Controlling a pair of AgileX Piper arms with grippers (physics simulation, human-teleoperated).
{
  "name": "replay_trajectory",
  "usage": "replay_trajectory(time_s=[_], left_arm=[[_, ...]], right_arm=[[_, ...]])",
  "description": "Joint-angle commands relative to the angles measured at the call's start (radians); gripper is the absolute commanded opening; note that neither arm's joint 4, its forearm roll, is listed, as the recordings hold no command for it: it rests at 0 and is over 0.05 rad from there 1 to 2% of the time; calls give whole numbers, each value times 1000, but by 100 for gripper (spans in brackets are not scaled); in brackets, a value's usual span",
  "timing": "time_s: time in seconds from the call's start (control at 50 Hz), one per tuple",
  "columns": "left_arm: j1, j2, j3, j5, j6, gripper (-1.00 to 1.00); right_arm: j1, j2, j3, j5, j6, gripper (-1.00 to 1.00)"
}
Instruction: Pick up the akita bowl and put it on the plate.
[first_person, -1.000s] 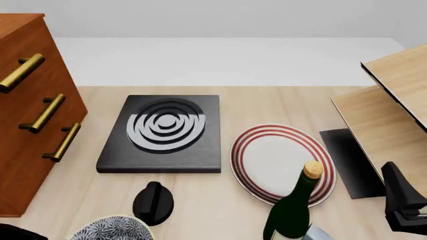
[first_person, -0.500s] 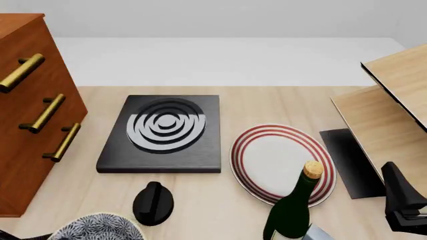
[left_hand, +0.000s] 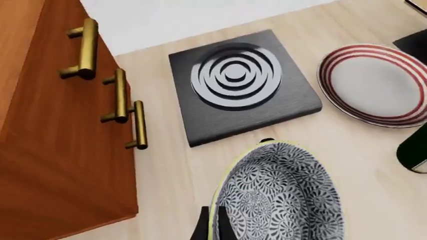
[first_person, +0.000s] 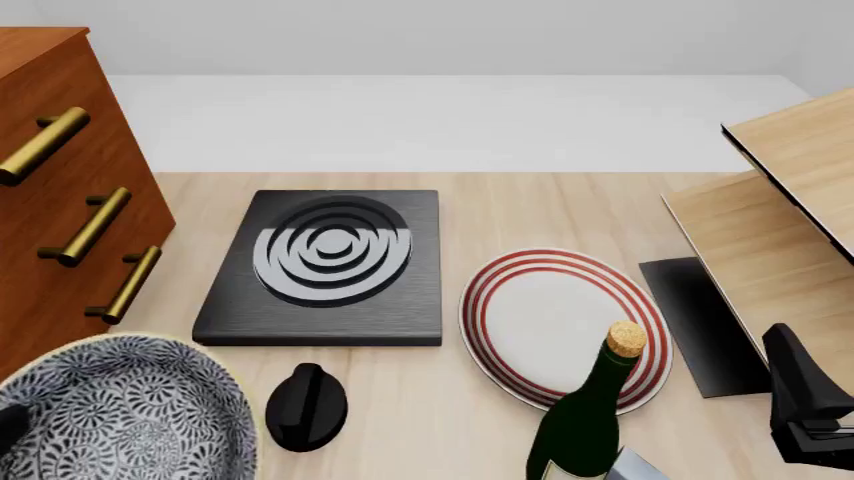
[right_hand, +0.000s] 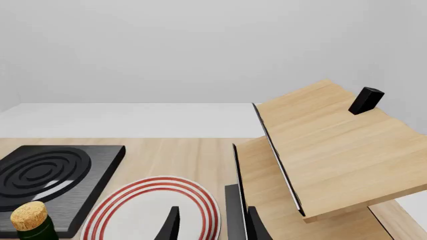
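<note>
The akita bowl (first_person: 127, 410), navy-and-white patterned with a pale rim, hangs tilted above the table's near left corner, close to the front camera. My left gripper (left_hand: 212, 229) is shut on its near rim, one finger inside and one outside. In the front view that gripper is almost wholly hidden behind the bowl. In the left wrist view the bowl (left_hand: 280, 195) fills the near part of the picture. The red-ringed white plate (first_person: 563, 325) lies flat to the right of the bowl with nothing on it. My right gripper (right_hand: 212, 227) is open at the near right, beside the plate (right_hand: 157, 210).
A black slab with grey rings (first_person: 327, 262) lies behind the bowl. A black knob (first_person: 307, 405) stands between bowl and plate, a corked green bottle (first_person: 587, 420) in front of the plate. A wooden drawer cabinet (first_person: 60, 230) stands at left, a tilted wooden shelf (first_person: 781, 225) at right.
The bowl has risen off the table in my left gripper, looming much larger and higher at the front view's lower left. The right arm has stayed still.
</note>
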Motion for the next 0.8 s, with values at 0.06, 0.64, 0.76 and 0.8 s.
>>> replay_trajectory(time_s=[0.06,0.64,0.76,0.8], left_arm=[[16,6,-150,-5,-65,-100],[-15,164,-131,-379,-332,-100],[-37,284,-137,-506,-352,-100],[-45,311,-142,-531,-367,-100]], right_arm=[[0,0,0,0,0,100],[0,0,0,0,0,100],[0,0,0,0,0,100],[0,0,0,0,0,100]])
